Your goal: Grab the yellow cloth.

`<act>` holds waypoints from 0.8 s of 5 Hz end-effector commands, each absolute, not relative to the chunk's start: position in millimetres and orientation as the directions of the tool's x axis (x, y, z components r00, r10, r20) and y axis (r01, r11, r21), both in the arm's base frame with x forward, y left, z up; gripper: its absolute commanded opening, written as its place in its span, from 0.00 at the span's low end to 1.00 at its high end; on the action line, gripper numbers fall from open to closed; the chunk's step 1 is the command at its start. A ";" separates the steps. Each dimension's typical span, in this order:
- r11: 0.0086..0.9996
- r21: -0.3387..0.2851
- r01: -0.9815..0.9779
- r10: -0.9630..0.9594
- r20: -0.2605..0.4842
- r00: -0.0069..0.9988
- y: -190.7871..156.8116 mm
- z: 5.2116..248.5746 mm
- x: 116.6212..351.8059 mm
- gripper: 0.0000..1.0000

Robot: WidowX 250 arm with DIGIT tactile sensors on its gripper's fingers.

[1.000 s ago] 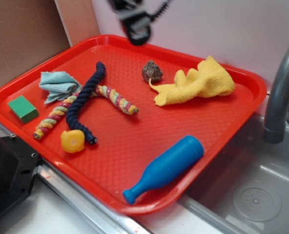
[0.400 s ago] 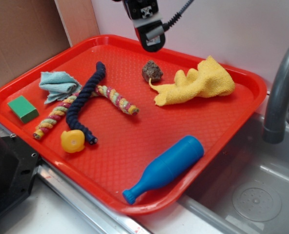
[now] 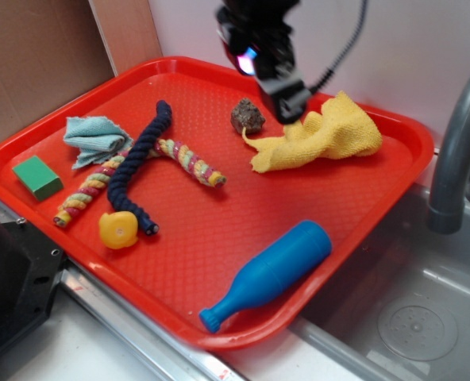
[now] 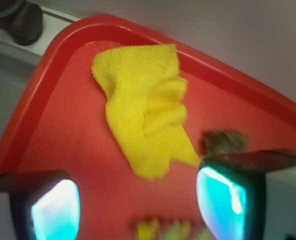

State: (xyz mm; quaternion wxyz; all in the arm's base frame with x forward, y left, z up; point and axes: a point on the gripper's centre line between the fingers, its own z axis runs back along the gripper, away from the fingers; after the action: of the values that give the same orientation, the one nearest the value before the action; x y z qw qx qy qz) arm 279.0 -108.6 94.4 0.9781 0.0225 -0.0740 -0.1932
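Note:
The yellow cloth (image 3: 322,135) lies crumpled at the back right of the red tray (image 3: 219,246). In the wrist view the yellow cloth (image 4: 145,107) stretches from the tray's far rim down toward my fingers. My gripper (image 3: 292,107) hangs above the cloth's left end, beside a brown rock (image 3: 248,116). It is open: the two cyan-lit fingertips (image 4: 223,197) stand far apart with bare tray (image 4: 63,125) between them, and the gripper (image 4: 138,202) holds nothing. The wrist view is blurred.
On the tray also lie a blue bottle (image 3: 271,272), a dark blue rope (image 3: 137,163), a multicolour rope (image 3: 183,159), a yellow plastic toy (image 3: 117,229), a light blue cloth (image 3: 94,139) and a green block (image 3: 36,177). A grey faucet (image 3: 456,151) and sink (image 3: 414,317) stand right.
My gripper has moved right and down, from above the tray's back rim to just over the left end of the yellow cloth. Nothing on the tray has shifted.

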 end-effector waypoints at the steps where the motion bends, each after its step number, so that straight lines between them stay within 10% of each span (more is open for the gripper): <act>1: 0.927 0.082 0.366 -0.373 0.092 0.923 -119.5 72.6 310.0 1.00; 3: 0.924 0.056 0.379 -0.382 0.058 0.922 -127.7 41.4 317.2 1.00; 4: 0.932 0.037 0.361 -0.362 0.032 0.932 -127.3 26.6 314.4 0.00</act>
State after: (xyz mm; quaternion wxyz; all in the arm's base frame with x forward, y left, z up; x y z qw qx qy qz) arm 311.1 -120.8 20.3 0.9814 0.0206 -0.0013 -0.1910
